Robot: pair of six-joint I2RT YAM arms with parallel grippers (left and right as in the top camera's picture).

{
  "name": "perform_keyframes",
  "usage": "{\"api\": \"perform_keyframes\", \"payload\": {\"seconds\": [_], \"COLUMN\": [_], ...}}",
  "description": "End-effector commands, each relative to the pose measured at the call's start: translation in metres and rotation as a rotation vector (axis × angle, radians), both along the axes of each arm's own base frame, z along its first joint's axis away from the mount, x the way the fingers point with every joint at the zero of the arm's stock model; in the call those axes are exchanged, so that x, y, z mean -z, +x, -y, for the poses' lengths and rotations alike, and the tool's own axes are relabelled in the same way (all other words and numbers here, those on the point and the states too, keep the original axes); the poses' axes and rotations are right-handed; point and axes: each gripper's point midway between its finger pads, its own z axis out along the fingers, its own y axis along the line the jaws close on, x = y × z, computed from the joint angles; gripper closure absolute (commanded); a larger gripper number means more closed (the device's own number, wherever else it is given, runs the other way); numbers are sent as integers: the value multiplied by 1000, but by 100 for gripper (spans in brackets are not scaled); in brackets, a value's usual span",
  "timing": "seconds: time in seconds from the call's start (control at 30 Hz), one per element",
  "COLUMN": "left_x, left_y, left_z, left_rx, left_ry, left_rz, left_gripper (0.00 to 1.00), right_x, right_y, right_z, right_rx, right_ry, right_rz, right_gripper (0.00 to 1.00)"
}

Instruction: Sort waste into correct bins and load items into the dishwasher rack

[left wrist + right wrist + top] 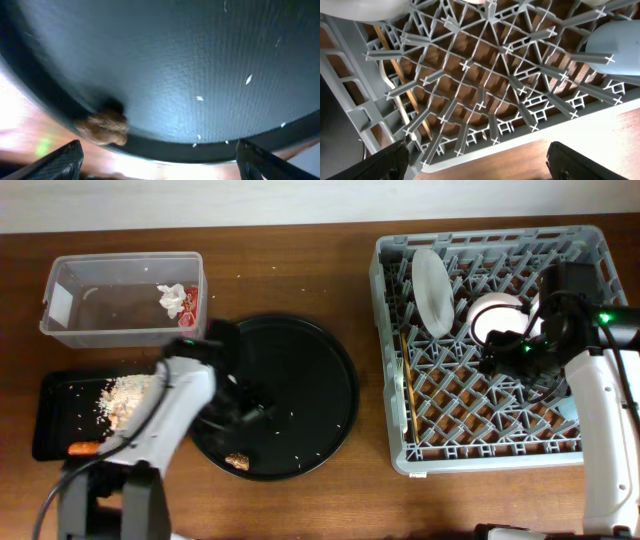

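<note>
Left end effector (157, 150) spread above brownish scrap (104, 127) (tray (200, 65) rim); plate (432, 288) racked.

Overhead angled down; wrists close above tray (175, 60), rack (466, 65).

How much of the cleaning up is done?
Most of it. The wrapper and tissue are in the clear tub, rice and carrot in the black tray, plate and bowl in the rack. The open left fingers hover by one brown scrap; it and stray grains remain.
</note>
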Motion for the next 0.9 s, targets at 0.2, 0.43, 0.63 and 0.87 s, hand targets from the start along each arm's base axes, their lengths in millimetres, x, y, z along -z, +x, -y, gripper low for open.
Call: {"api": "perform_keyframes", "payload": {"seconds": [0.2,0.43,0.63,0.87], "left_x": [30,54,59,12], "left_y": [-39,-41,-24,18], "left_z": [10,-6,-15,-55], "left_rx": [-27,-77,-72,-98], "left_ry": [69,155,207,210], "left_rz": [-81,-41,44,210], "left_gripper": [11,16,63,85], "right_x": [1,1,1,1], "right_y": [-1,-1,-1,-1], "right_z": [1,0,0,1], "right_rx": [-4,-4,-4,-4], "right_ry": [0,1,1,1], "right_rz": [-3,-6,-6,-6], "right_gripper": [9,9,9,9]}}
